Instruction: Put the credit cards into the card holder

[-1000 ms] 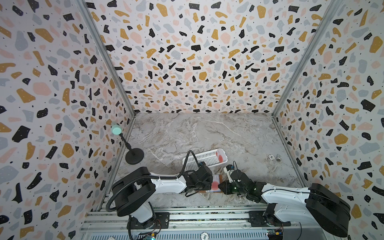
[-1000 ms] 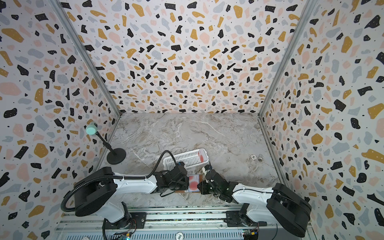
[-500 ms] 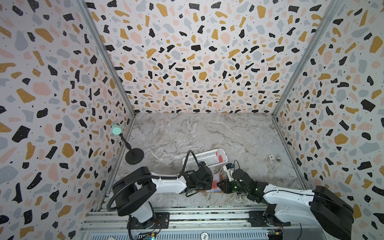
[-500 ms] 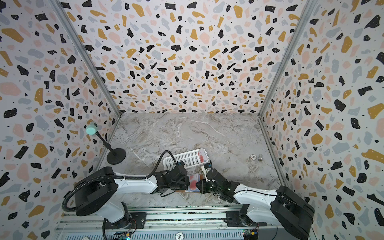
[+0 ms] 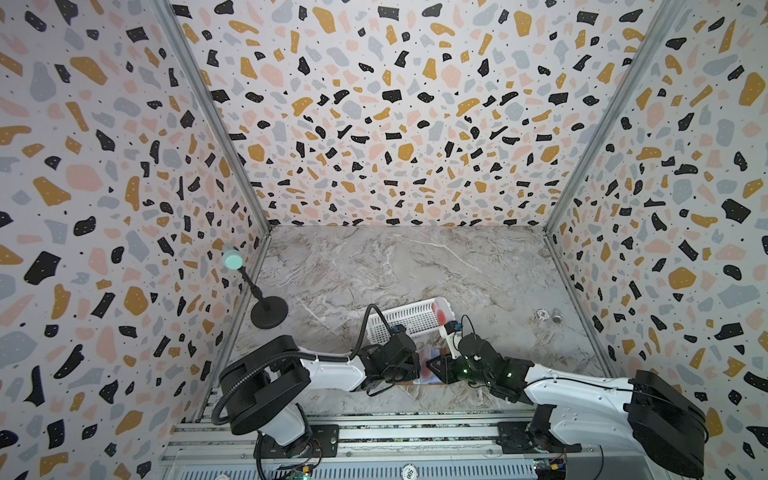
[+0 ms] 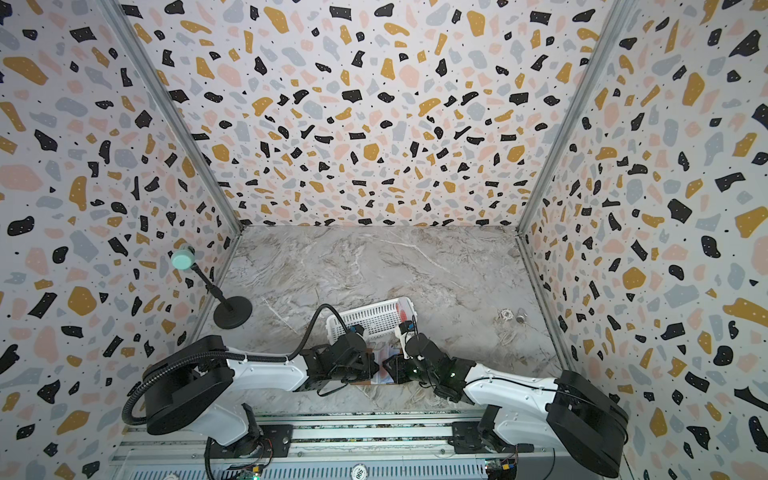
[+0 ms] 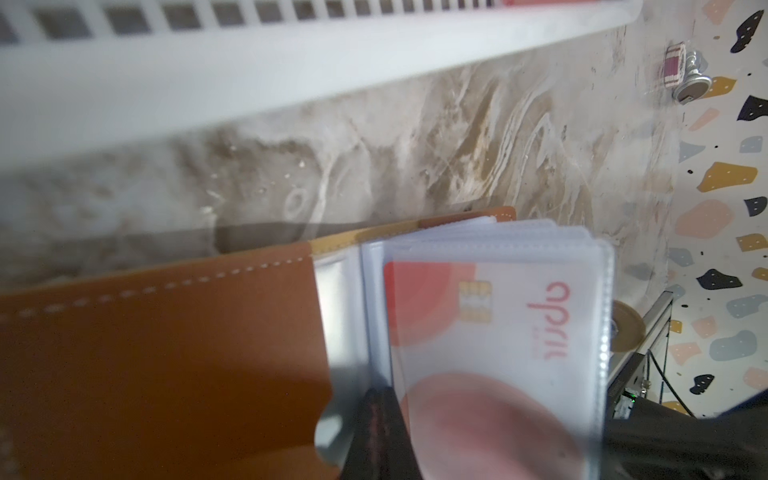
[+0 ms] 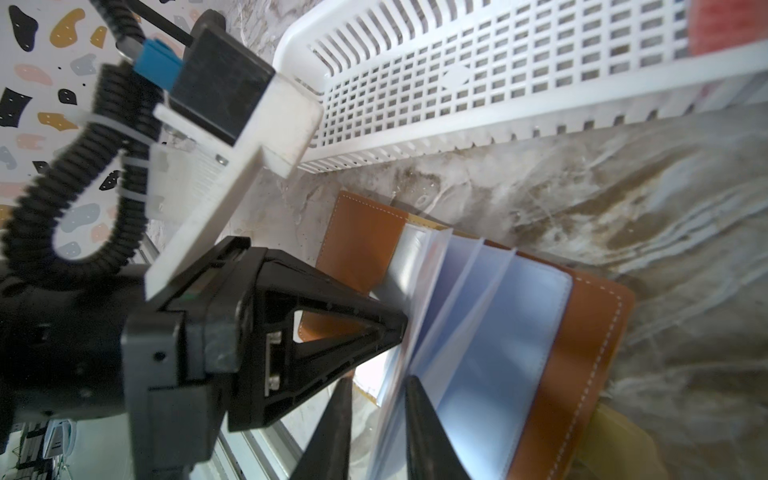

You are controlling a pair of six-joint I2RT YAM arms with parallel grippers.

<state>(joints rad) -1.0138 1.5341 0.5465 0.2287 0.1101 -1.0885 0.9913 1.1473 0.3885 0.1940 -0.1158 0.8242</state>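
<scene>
Right tool (image 8: 378, 386) has edged in to the card holder (image 8: 361, 237), which lies open on the near tabletop (image 5: 415, 266). Its jaws are narrowly parted, seemingly released. One credit card (image 7: 498, 332) sits sleeved, so that card looks done. Left tool (image 8: 399, 328) is clenched on the holder's pages. White basket (image 8: 457, 124) crowds just behind, with another card (image 8: 723, 29) inside.

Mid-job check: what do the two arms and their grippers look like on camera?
Both arms are white shells with black joints and bulky black bases. The left arm carries a black corrugated hose; the right arm shows green lights. The left gripper and right gripper have black tapered fingers.
</scene>
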